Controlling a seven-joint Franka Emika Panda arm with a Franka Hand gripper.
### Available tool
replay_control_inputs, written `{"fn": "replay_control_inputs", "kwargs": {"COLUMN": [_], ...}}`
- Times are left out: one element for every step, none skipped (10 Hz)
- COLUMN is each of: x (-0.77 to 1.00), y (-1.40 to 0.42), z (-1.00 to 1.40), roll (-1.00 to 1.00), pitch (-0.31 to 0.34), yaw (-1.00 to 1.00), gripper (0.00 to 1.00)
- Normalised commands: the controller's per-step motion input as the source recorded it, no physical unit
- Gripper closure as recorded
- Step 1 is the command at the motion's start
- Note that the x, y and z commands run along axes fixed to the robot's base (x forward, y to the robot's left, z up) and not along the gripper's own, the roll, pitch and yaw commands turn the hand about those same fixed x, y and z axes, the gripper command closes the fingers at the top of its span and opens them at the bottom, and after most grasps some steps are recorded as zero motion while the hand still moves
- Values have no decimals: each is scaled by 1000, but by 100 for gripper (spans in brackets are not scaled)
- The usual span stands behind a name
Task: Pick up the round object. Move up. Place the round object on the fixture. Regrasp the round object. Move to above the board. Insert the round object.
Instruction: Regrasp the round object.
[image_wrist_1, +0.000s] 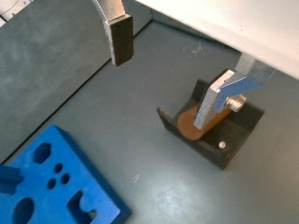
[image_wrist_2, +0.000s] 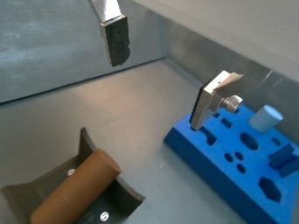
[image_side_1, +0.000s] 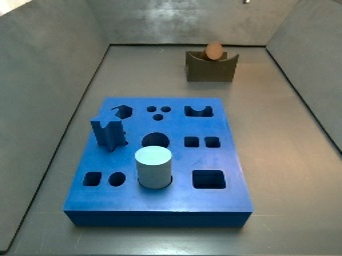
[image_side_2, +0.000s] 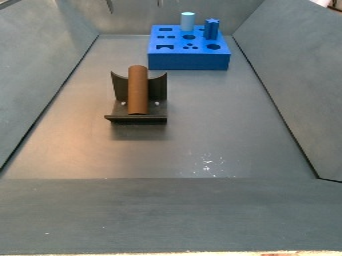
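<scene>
The round object (image_side_2: 134, 88), a brown-orange peg, lies in the notch of the dark fixture (image_side_2: 135, 118); a side view shows its lighter end face (image_side_1: 214, 50) above the fixture (image_side_1: 210, 69). My gripper (image_wrist_1: 163, 92) is open and holds nothing, hanging above the grey floor. In both wrist views it is above and apart from the peg (image_wrist_2: 76, 192) and the fixture (image_wrist_1: 233, 140). One finger (image_wrist_1: 214, 107) overlaps the peg (image_wrist_1: 187, 125) in a wrist view. The blue board (image_side_1: 174, 150) lies across the floor from the fixture. Neither side view shows more of the gripper than its fingertips.
A pale cylinder (image_side_1: 155, 166) and a dark blue upright piece (image_side_1: 107, 132) stand in the board (image_side_2: 187, 58). Grey walls (image_side_1: 74, 70) slope up round the floor. Bare floor lies between the fixture and the board (image_wrist_2: 222, 171).
</scene>
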Motion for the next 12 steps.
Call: {"fn": "replay_control_inputs", "kwargs": {"x": [-30,-27,-26,-24,-21,-15,-13,-10,-12,-16,-17,-16], "y": [-24,-25,-21,-22,-23,-20,-18,-23,-17,-19,-19,-19], "z": [8,5,5,11,12,10,10,12,11,8,9,12], "roll": [1000,1000,1000,1000,1000,1000,1000,1000,1000,1000,1000,1000], "pitch": [-7,-11,-16,-20,-24,-29,-33,-37,-39,-39,-39,-38], "yaw": [32,32,32,32,32,33,33,33,33,33,33,33], "gripper": [0,0,0,0,0,0,0,0,0,0,0,0]}}
